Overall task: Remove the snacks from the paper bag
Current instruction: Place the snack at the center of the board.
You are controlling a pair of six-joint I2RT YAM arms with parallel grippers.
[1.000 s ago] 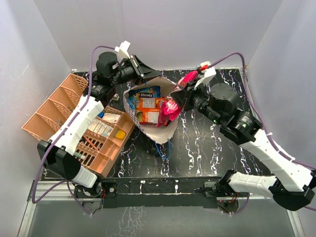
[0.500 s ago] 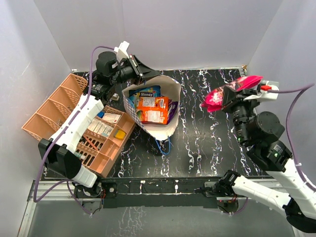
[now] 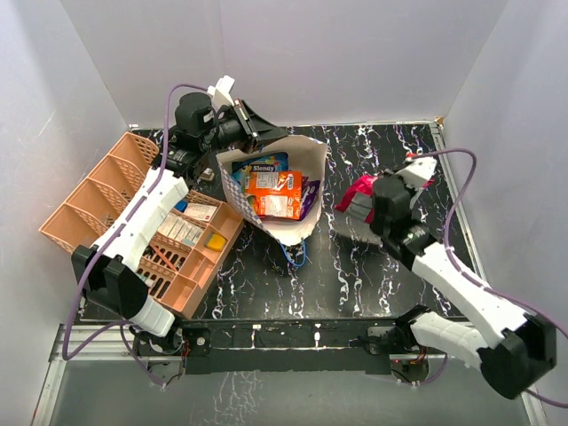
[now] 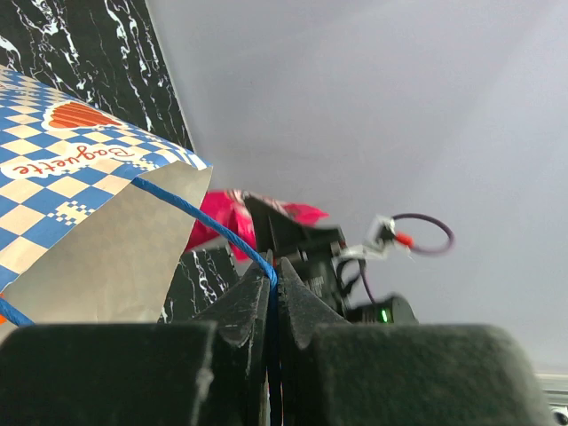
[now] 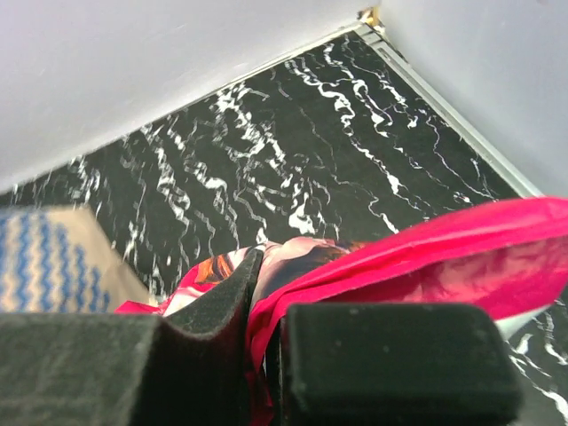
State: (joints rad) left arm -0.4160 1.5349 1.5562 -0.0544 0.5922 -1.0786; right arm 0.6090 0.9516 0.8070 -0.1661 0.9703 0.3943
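Pink and shiny, one packet (image 3: 358, 188) (image 3: 362, 206) is out of the bag (image 3: 312, 164) and sits in the right gripper. The jaws are pinched tight on it. In the right wrist view the crinkly pink skin is squeezed between the two dark fingers (image 5: 213, 302). The pink packet is well above the black table (image 3: 382, 266), to the right of the bag and apart from it. It does not touch the table.

The bag stands near the middle of the table with its mouth wide open. Its lower band has blue and white squares. More snacks lie inside: a blue packet (image 3: 260, 165) at the back, an orange packet (image 3: 275, 195) in front of it, and a purple packet (image 3: 308, 195) on the right, close to the bag's white wall.

The left gripper (image 3: 266, 133) is at the far rim of the bag. Its jaws are closed tight on a thin blue cord (image 4: 204, 222), one handle of the bag, as the left wrist view shows. The cord runs from the jaws along the bag's edge. In that view the pink packet peeks out past the bag, with the right arm just behind it.

A second cord (image 3: 297, 257) hangs out at the near end of the bag, on the table.

A peach basket (image 3: 89, 204) stands just to the left of the bag. Small boxes and a yellow thing lie in the parts nearest the bag, and the left arm reaches over it
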